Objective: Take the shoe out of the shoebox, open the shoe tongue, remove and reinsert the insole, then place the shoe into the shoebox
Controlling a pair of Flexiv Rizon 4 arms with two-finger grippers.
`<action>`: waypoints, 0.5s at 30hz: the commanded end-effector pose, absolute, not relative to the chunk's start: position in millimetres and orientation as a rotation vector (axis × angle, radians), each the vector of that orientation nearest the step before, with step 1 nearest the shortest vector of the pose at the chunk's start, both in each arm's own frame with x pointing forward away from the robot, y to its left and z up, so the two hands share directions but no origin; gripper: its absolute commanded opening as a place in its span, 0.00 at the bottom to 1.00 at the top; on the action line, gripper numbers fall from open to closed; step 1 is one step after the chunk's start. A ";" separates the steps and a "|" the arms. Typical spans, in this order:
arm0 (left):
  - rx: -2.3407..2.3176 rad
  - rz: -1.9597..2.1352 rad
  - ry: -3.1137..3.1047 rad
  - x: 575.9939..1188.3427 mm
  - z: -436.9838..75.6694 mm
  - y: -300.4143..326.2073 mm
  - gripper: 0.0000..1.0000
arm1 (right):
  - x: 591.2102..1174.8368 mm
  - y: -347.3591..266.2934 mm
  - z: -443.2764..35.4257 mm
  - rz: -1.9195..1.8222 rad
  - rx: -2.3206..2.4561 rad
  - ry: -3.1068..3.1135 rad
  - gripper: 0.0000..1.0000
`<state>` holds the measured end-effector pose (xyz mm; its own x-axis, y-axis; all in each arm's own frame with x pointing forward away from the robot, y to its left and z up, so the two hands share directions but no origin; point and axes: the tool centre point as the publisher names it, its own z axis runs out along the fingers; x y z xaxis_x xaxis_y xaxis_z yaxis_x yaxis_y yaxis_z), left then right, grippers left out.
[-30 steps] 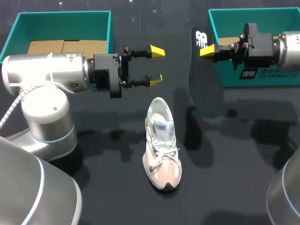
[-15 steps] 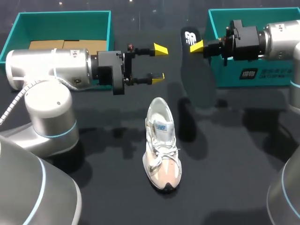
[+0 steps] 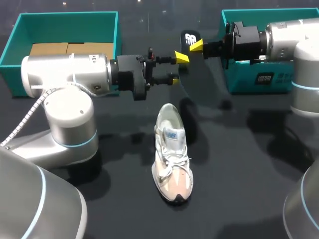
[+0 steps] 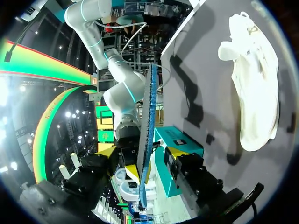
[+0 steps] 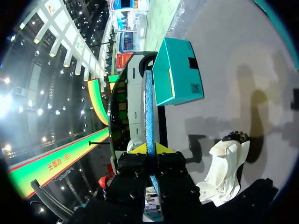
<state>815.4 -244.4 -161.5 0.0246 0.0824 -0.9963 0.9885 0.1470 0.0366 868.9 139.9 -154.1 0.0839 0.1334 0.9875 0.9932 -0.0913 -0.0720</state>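
The white and beige shoe point(image 3: 172, 154) lies on the black table, toe toward the front edge. My right gripper point(image 3: 196, 46) is shut on the top end of the black insole point(image 3: 191, 39), which hangs in the air above the table behind the shoe. In the right wrist view the insole point(image 5: 148, 107) stands edge-on between the fingers of that gripper point(image 5: 148, 148). My left gripper point(image 3: 178, 67) has come in from the left, one finger on each side of the insole. In the left wrist view the insole point(image 4: 147, 140) sits between the left gripper point(image 4: 152, 163) fingers, with a gap still on both sides.
A teal shoebox point(image 3: 65, 20) with cardboard inside stands at the back left. A second teal shoebox point(image 3: 259, 79) is at the back right, under my right arm. Bare black table surrounds the shoe.
My right arm carried the insole leftward. My left gripper moved right to meet it, and its fingers narrowed around the insole. The shoe stayed put.
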 end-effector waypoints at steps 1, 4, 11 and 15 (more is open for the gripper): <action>1.160 -1.028 1.317 815.1 -162.7 -249.5 0.35 | 876.2 146.9 -157.8 -1.125 -1.409 -1.201 0.00; 1.154 -1.021 1.321 815.4 -163.2 -250.2 0.35 | 877.3 149.5 -159.7 -1.116 -1.411 -1.197 0.00; 1.140 -1.007 1.328 821.8 -167.1 -250.2 0.33 | 877.4 153.7 -161.2 -1.102 -1.409 -1.191 0.00; 1.135 -0.997 1.330 824.1 -168.7 -250.2 0.30 | 877.3 155.5 -161.3 -1.102 -1.409 -1.190 0.00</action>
<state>823.6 -245.8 -167.5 0.0242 0.0839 -0.9962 0.9808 0.1910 0.0399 876.0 152.8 -161.1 0.1177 0.1294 0.9846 0.9914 -0.0726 -0.1090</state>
